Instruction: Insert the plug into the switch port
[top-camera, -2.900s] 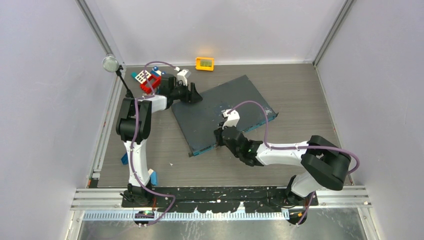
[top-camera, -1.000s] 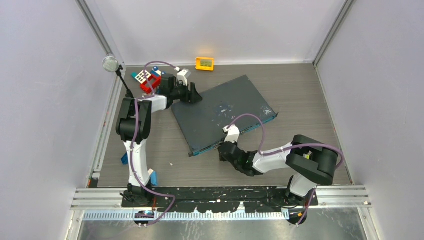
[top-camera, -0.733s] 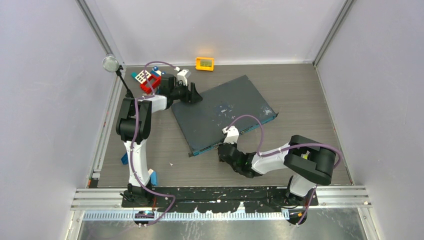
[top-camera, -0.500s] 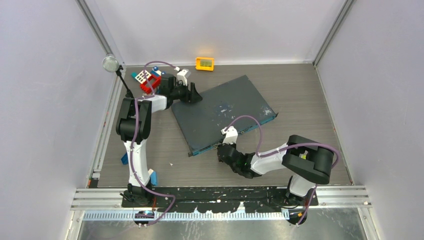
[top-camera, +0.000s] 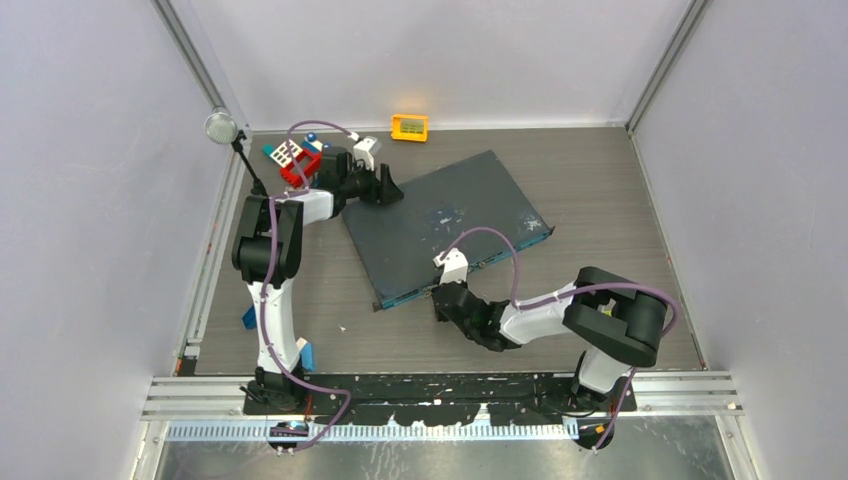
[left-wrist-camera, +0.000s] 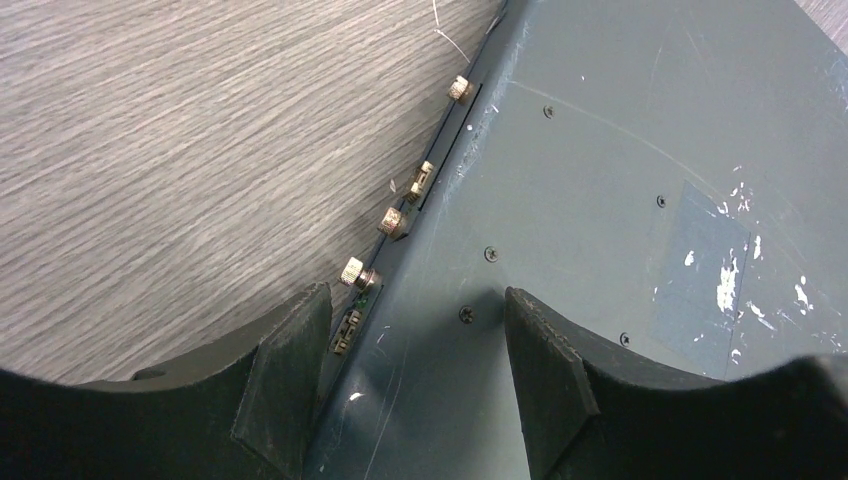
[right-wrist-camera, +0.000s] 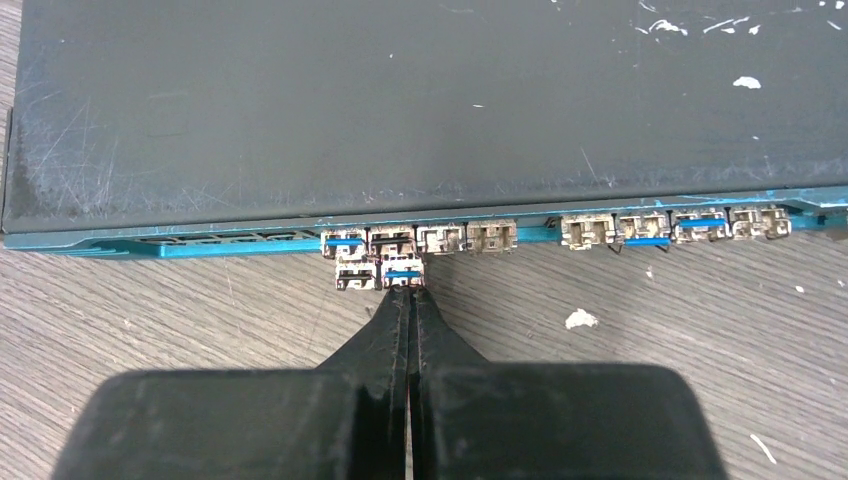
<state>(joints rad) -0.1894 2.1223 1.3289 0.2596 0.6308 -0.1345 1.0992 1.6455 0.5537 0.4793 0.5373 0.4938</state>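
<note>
The switch (top-camera: 440, 225) is a flat dark-grey box with a teal front face (right-wrist-camera: 200, 246) that carries a row of ports (right-wrist-camera: 588, 231). A small silver plug (right-wrist-camera: 402, 272) with a blue tab sticks out of one switch port (right-wrist-camera: 392, 240), beside a second silver plug (right-wrist-camera: 352, 275). My right gripper (right-wrist-camera: 408, 292) is shut and empty, its tips against the back of the blue-tabbed plug; it sits at the switch's front edge (top-camera: 440, 295). My left gripper (left-wrist-camera: 415, 385) is open and straddles the switch's rear edge at the far corner (top-camera: 388, 188).
A small orange-yellow box (top-camera: 409, 127) lies by the back wall. Red, blue and white toy blocks (top-camera: 293, 160) sit behind the left arm, near a round lamp on a stalk (top-camera: 221, 127). Brass thumbscrews (left-wrist-camera: 388, 220) line the switch's rear edge. Walls close in three sides.
My right gripper came back off the switch's top to its front face, then slid a little left along it. The left arm has not moved.
</note>
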